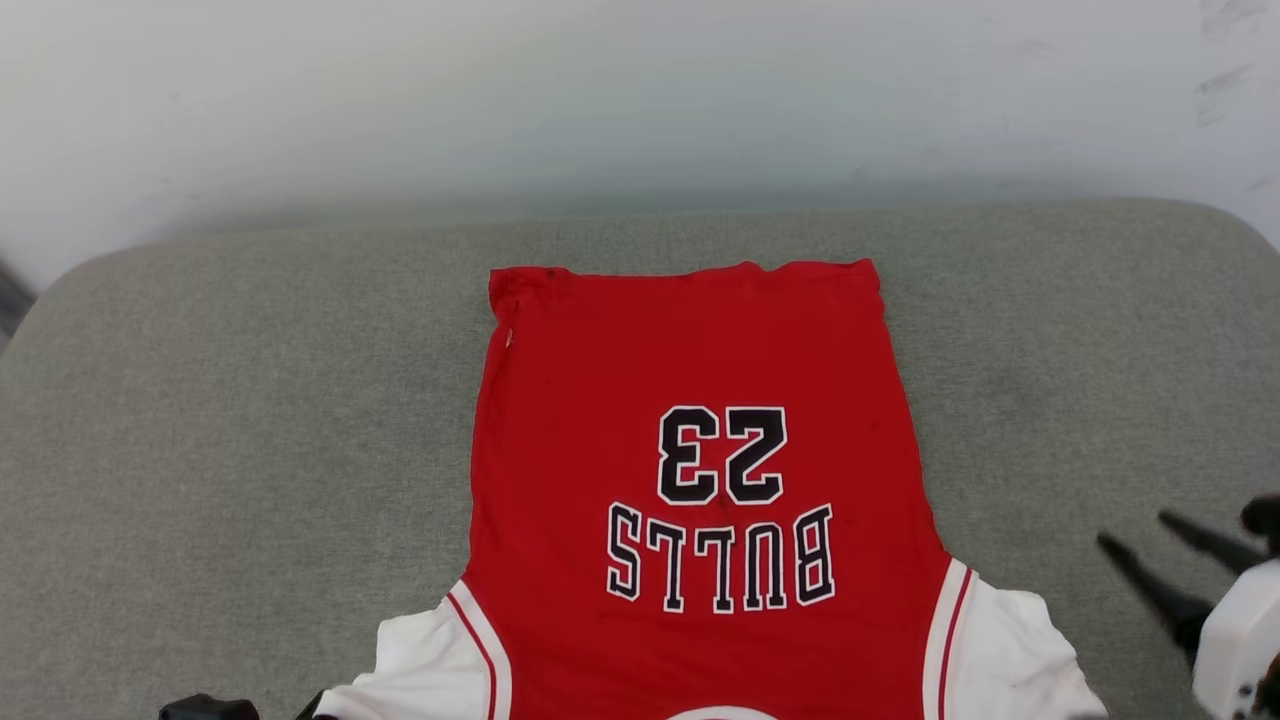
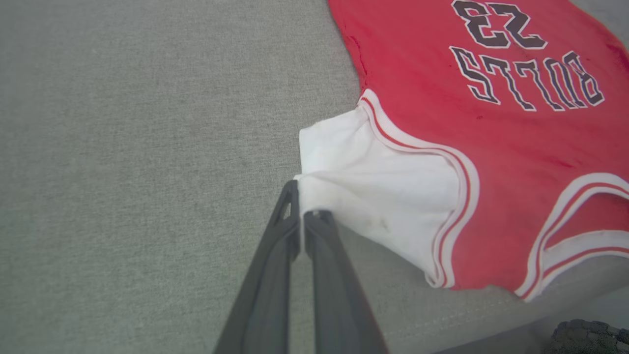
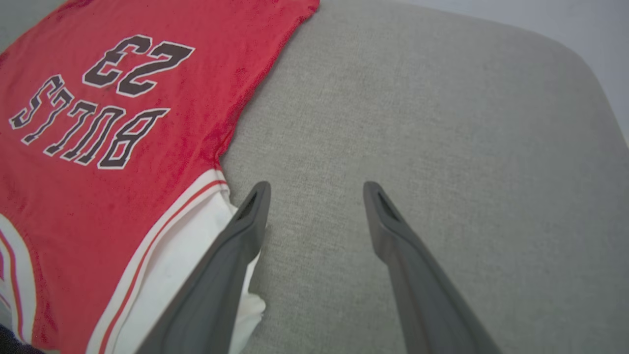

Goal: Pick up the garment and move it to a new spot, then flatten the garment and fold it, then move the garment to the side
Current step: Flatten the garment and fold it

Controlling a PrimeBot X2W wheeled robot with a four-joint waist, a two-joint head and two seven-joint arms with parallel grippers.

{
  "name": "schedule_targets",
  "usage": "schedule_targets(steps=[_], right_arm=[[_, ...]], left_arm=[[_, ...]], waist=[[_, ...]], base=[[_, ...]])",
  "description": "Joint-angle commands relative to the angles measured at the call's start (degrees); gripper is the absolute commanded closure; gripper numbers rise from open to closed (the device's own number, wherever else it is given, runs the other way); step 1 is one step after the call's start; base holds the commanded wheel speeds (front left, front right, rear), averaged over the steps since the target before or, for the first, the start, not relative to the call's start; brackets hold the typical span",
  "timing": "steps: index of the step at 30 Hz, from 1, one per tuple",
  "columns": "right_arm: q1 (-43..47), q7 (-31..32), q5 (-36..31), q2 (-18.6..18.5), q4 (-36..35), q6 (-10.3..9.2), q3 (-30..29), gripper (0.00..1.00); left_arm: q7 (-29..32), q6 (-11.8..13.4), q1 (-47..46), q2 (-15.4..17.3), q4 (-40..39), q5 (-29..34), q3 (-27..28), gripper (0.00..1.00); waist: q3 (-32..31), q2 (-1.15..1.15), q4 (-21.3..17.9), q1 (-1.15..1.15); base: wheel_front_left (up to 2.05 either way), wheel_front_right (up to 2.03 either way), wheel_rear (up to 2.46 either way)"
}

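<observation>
- Jersey [image 1: 690,340] flat on the cushion [image 1: 250,400], print up — flattening looks nearly done
- Left claw [image 2: 302,204] pinches a white sleeve [image 2: 373,182]; right claw [image 3: 314,194] gapes empty
- Folding and moving aside remain

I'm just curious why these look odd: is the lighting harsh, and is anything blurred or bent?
Head view: soft, even light on the red Bulls jersey, no hard shadows; the right gripper at the edge is slightly blurred. Left wrist view: the left gripper, pinching the white sleeve, looks soft near the lens. Right wrist view: the grey cushion bows at its edge, wide-angle distortion.
</observation>
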Motion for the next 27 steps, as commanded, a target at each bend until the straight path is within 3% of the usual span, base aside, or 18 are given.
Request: schedule_targets(steps=[1, 4, 9, 17, 19, 23, 27], right_arm=[[-2.2, 0.3, -0.5, -0.3, -1.4, -0.05, -3.3, 0.0], [-9.6, 4.2, -4.3, -0.6, -7.3, -0.04, -14.1, 0.0], [-20.7, 12.8, -7.5, 2.6, -11.1, -0.04, -20.2, 0.0], [-41.2, 33.0, -10.2, 4.4, -7.8, -0.04, -15.3, 0.0], [-43.8, 35.7, -10.4, 4.5, -6.8, -0.04, -13.9, 0.0], [-51.5, 49.1, -8.5, 4.9, -2.0, -0.04, -8.6, 0.0], [-57.5, 61.5, -7.7, 6.4, 3.8, -0.04, -7.9, 0.0]], left_arm=[[-0.1, 0.3, -1.2, -0.1, -0.7, 0.9, 0.4, 1.0], [-0.1, 0.8, -3.8, -1.0, -2.9, 3.1, 1.5, 1.0], [-0.1, 0.7, -6.2, -2.1, -4.1, 5.5, 2.4, 1.0], [-0.1, -0.7, -11.4, -4.7, -4.6, 9.5, 3.8, 1.0], [-0.1, -0.8, -11.9, -5.1, -4.6, 9.9, 3.9, 1.0], [-0.1, -1.4, -13.5, -6.2, -4.8, 11.6, 4.6, 1.0], [-0.1, -1.6, -14.6, -7.3, -5.0, 12.9, 5.2, 1.0]], waist=[[1.4, 0.0, 0.8, 0.0], [5.6, 0.0, 2.7, 0.0], [11.4, 0.0, 4.6, 0.0], [20.0, 0.0, 7.9, 0.0], [20.8, 0.0, 8.2, 0.0], [23.8, 0.0, 9.4, 0.0], [26.5, 0.0, 10.4, 0.0]], base=[[0.0, 0.0, 0.0], [0.0, 0.0, 0.0], [0.0, 0.0, 0.0], [0.0, 0.0, 0.0], [0.0, 0.0, 0.0], [0.0, 0.0, 0.0], [0.0, 0.0, 0.0]])
